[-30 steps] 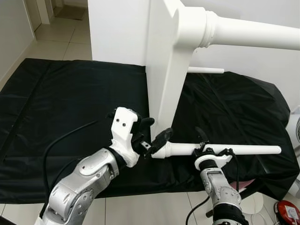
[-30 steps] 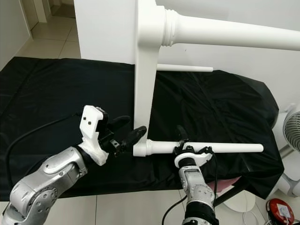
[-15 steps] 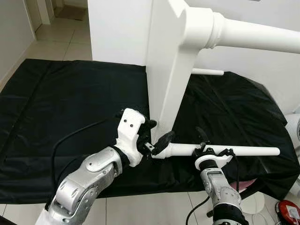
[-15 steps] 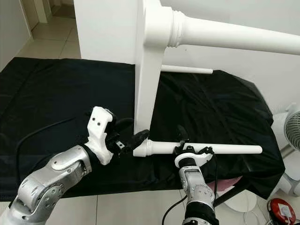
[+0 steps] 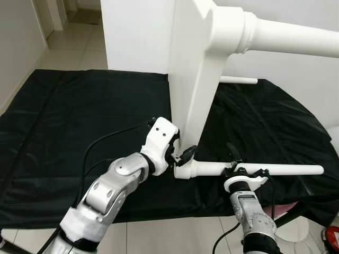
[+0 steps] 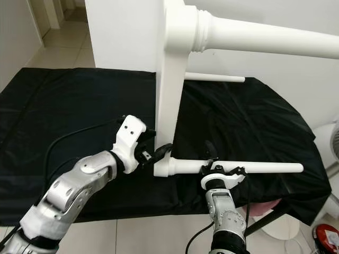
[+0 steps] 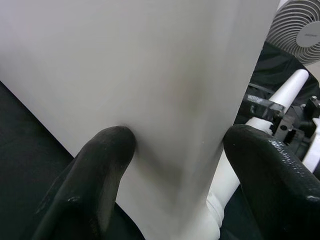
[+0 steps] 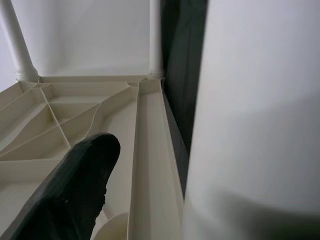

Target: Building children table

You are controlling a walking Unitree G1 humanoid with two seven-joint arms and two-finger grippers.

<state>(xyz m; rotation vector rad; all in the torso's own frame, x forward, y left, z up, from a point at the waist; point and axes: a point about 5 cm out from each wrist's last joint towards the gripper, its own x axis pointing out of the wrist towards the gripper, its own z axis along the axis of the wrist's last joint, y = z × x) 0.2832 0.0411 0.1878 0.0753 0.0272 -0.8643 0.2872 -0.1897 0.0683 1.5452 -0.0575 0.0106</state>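
White table top [image 5: 196,69] stands on edge on black cloth [image 5: 69,121]. My left gripper [image 5: 179,155] is at its lower corner, fingers [image 7: 100,165] apart, both in front of the panel. Table leg [image 5: 254,170] runs from that corner toward 3 o'clock. My right gripper [image 5: 238,164] is open around the leg mid-length.

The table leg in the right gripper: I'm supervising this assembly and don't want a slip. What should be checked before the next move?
1. Right gripper around the lower leg: not ok, open at mid-shaft.
2. Left gripper bracing the table frame: cannot tell, its fingers are both in front of the white panel.
3. Leg's thick end seated at the frame's bottom corner: cannot tell.
4. Leg clear of the black cloth: cannot tell.
5. Upper leg attached: ok.
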